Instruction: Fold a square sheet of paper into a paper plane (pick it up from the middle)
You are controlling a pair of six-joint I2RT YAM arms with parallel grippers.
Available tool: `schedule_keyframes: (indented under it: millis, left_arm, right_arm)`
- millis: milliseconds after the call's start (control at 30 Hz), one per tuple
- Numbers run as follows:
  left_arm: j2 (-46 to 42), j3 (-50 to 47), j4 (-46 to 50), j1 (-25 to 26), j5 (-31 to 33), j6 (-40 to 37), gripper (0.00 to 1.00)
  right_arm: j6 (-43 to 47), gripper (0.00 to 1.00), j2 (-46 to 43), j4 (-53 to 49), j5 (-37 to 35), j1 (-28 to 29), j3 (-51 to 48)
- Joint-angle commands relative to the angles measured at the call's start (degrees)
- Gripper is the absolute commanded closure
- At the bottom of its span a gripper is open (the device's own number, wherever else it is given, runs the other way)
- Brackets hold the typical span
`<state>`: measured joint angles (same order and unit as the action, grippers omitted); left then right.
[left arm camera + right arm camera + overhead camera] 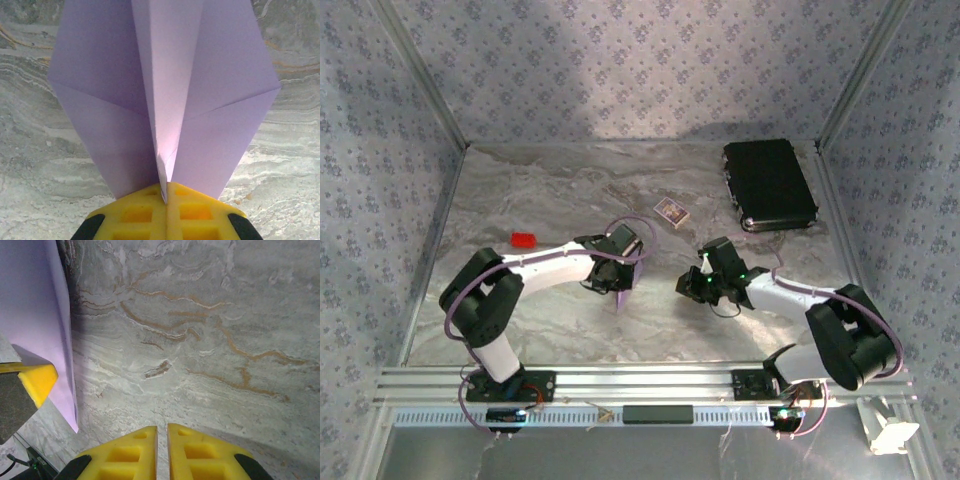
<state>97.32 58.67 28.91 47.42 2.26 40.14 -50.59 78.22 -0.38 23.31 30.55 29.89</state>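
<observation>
The pale lilac paper is folded into a slim dart, the paper plane (165, 85), with a lengthwise crease down its middle and wings spreading to both sides. My left gripper (166, 187) is shut on the tail end of that crease. In the top view the plane (623, 297) hangs from the left gripper (624, 278) just above the marble table. The right gripper (161, 429) is slightly open with nothing between its fingers, hovering over bare marble to the right of the plane (35, 315). It sits near the table's middle (692, 285), apart from the paper.
A black case (769, 184) lies at the back right. A small patterned card (671, 211) sits behind the grippers, and a small red block (524, 240) lies at the left. Patterned walls enclose the marble table (550, 190) on three sides.
</observation>
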Motion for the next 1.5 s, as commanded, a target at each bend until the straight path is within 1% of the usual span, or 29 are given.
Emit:
schedule_keyframes:
  millis: [0,233,600,833,1000,1267,1467]
  left_arm:
    - [0.83,-0.40,1.15,0.55,0.81,0.62,0.93]
    - [1.65,0.17,1.35,0.56,0.68,0.40,0.89]
    - [2.26,0.66,1.51,0.66,0.79,0.22,0.88]
    - [4.72,3.22,5.60,2.09,4.98,0.24,0.87]
    - [7.35,4.80,8.33,3.59,7.93,0.47,0.84]
    - [9.72,5.74,8.11,4.44,6.79,1.79,0.83]
    - [10.74,6.12,8.60,4.49,6.47,3.75,0.80]
  right_arm:
    - [0.56,0.85,0.84,-1.73,-0.96,0.53,1.75]
    - [1.14,0.85,2.37,-2.60,-1.33,1.01,2.70]
    - [1.21,0.85,3.25,-2.41,-1.23,1.29,2.79]
    - [1.15,0.85,3.23,-2.50,-1.41,1.37,2.72]
    - [1.21,0.85,3.12,-2.86,-1.56,1.36,2.79]
    - [1.54,0.85,2.14,-3.96,-2.26,1.20,2.59]
    - [1.68,0.85,1.63,-4.26,-2.35,0.83,2.38]
